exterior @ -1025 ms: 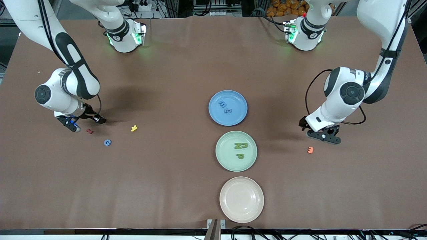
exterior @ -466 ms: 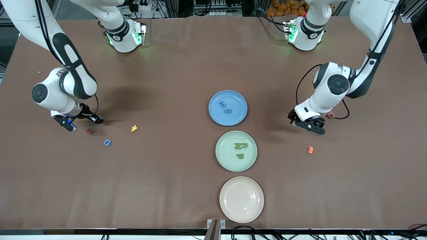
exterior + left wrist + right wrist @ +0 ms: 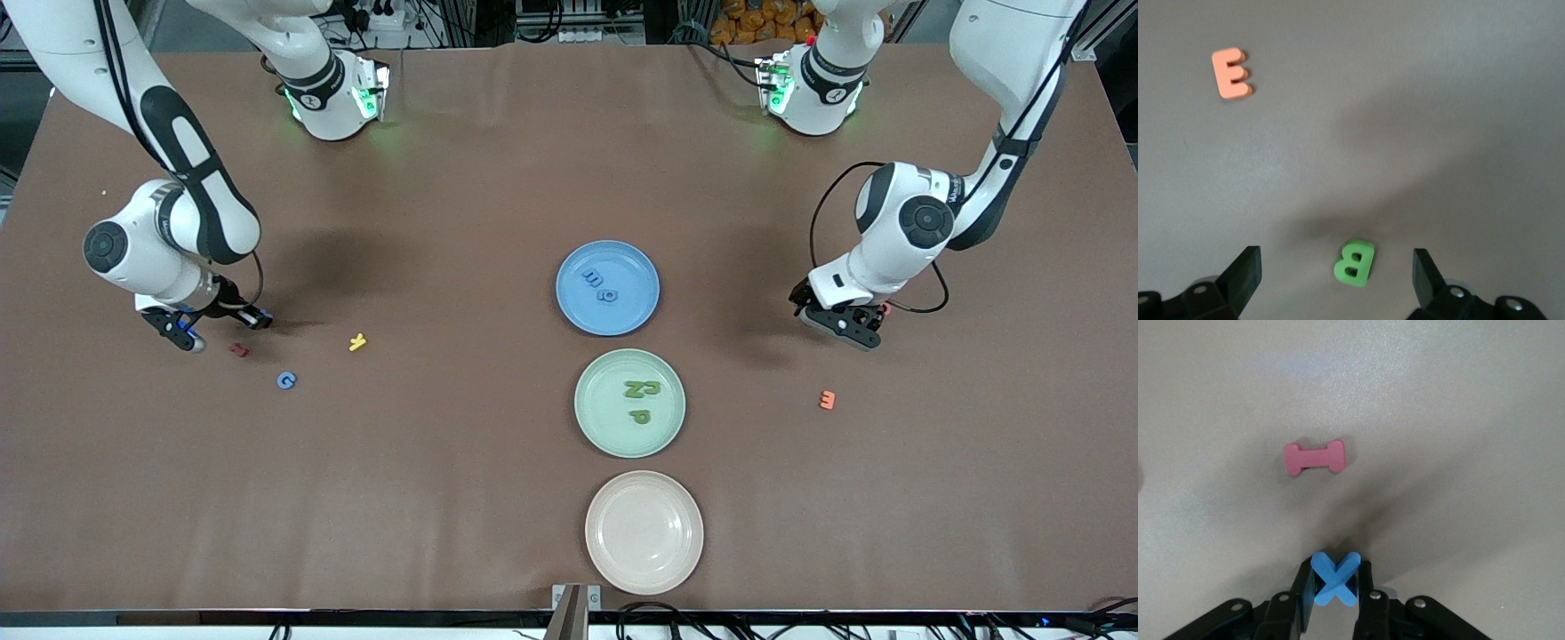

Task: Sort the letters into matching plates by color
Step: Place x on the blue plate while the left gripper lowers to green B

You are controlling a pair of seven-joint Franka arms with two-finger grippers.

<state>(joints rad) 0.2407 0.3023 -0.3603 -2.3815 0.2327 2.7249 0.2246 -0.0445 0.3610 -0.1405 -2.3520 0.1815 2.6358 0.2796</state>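
We had the right gripper [image 3: 1335,587] closed on the blue X [image 3: 1335,578] for lifting toward the blue plate [image 3: 569,307], while the left gripper [image 3: 1337,280], fingers open, hovered over the green B [image 3: 1355,263].

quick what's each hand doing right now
Left hand: open, over the green B, holding nothing.
Right hand: shut on the blue X, next to the red I.

High front view, two close wrist views
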